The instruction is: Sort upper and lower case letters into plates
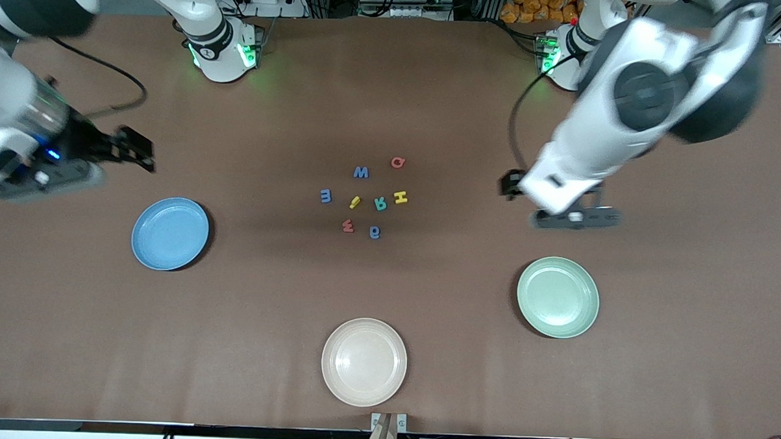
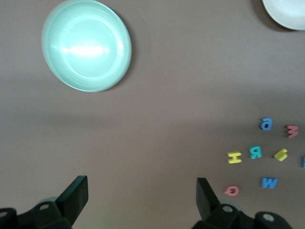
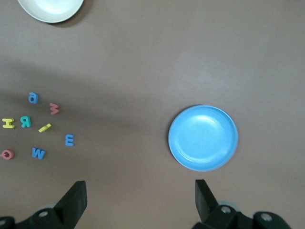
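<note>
Brown table (image 1: 394, 103), bare of anything but plates and letters.

Three plates, all empty. Sky-blue plate (image 1: 170, 233) at left of the front frame; mint-green plate (image 1: 558, 297) at lower right; cream plate (image 1: 364, 362) at bottom centre, not part of the sort.

Left gripper (image 1: 576, 216) hangs over bare table at right of centre, above the mint-green plate in the frame; fingers spread wide, nothing between them. Right gripper (image 1: 133, 147) at left edge, over table above the sky-blue plate; fingers likewise wide apart and empty.

Letters in a loose cluster at frame centre, none sorted yet: blue W (image 1: 361, 172), red Q (image 1: 398, 162), blue E (image 1: 326, 196), yellow i (image 1: 355, 202), teal R (image 1: 380, 203), yellow H (image 1: 400, 197), red m-shape (image 1: 347, 226), blue a (image 1: 375, 231).

Handling, by judgement: foam-like, near weightless, soft, flat. Likely to squash or flick aside. Pinch across the outer edges, fingers low to the table. R, H and i lie close together; outliers W, Q, E look easiest first.
</note>
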Motion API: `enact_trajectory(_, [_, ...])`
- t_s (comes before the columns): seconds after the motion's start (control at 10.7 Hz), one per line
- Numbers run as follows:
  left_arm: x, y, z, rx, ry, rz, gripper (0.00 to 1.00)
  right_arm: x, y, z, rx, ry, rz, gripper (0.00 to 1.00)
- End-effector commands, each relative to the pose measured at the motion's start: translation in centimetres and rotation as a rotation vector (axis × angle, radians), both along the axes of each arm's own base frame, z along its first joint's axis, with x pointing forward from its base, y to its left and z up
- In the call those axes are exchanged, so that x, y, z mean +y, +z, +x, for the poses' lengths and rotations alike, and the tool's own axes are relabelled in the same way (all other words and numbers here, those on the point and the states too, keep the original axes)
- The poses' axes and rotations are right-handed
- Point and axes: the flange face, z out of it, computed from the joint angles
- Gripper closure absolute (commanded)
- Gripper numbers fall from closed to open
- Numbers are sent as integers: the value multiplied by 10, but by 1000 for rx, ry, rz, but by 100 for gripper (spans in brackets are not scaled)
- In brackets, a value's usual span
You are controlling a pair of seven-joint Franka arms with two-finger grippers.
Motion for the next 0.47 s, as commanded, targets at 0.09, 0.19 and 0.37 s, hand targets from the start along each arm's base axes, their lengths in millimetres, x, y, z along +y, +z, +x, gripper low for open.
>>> enact_trajectory(0.09, [-87,-81,-26,10,87,27,0,74,-80,36,-4,-42,37,0])
enact_trajectory(0.19, [-103,-104,-42,0,106,22,0,95,-111,42,4,-66,32,0])
enact_trajectory(0.37, [-129,-153,-78,-28,146,-1,0,122,-164,49,25,-91,18,0])
